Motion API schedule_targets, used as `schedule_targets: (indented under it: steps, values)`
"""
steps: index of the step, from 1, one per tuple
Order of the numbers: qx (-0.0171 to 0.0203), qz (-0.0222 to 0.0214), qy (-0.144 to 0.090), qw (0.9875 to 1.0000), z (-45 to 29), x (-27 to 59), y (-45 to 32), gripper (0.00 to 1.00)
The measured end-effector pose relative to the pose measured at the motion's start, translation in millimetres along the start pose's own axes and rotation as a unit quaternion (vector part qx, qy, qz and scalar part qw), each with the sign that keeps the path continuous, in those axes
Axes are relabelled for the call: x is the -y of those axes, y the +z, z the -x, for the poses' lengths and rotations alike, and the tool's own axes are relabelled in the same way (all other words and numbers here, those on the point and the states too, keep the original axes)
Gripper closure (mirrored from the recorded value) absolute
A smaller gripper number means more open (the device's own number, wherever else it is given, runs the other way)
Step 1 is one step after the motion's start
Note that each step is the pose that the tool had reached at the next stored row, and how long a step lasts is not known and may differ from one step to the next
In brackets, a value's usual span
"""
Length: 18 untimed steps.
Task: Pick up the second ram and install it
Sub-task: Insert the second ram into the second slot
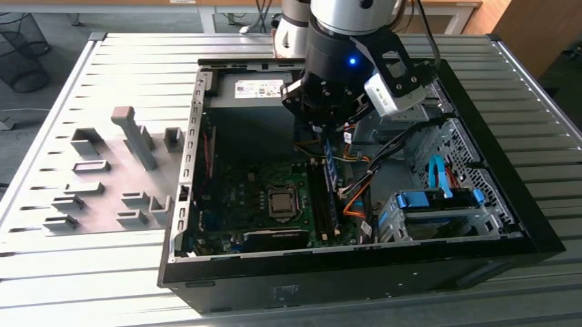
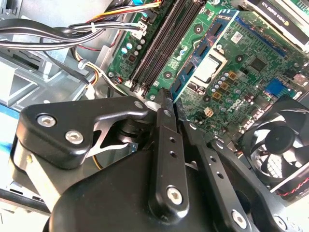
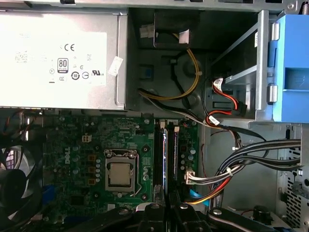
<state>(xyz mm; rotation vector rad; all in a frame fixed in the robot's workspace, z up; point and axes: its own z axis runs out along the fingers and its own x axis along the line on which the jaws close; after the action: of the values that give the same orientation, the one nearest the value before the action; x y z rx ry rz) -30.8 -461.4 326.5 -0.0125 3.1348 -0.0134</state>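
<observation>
Poised over the open computer case [image 1: 509,204], the end effector [image 1: 329,126] hangs low above the memory slots, its dark fingers [image 2: 166,145] drawn together on the second ram [image 2: 200,46]. From where I stand the blue-green stick runs down from between the fingertips along the black slots [image 3: 159,159], its lower edge at or in a slot; whether it is fully seated I cannot tell. In the second wrist view the stick lies edge-on beside the slots, with dark chips on its face, just beside the processor socket [image 2: 208,72]. The motherboard [image 1: 245,204] fills the case floor, with a round cooling fan [image 2: 280,145] near one corner and the silver power supply [image 3: 63,53] at the far wall. Bundled cables [image 3: 251,154] in black, yellow and orange loop past the slots toward the blue drive caddy [image 1: 437,201]. On the exterior view's left, grey plastic holder blocks [image 1: 136,136] stand on the slatted tabletop [image 1: 54,259], well apart from the case.
</observation>
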Motion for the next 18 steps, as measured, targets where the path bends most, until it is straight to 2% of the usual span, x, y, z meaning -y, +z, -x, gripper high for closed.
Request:
schedule_targets:
  steps: [18]
  values:
    - [0.0000,0.0000,0.000,1.0000,0.0,0.0,3.2,0.86]
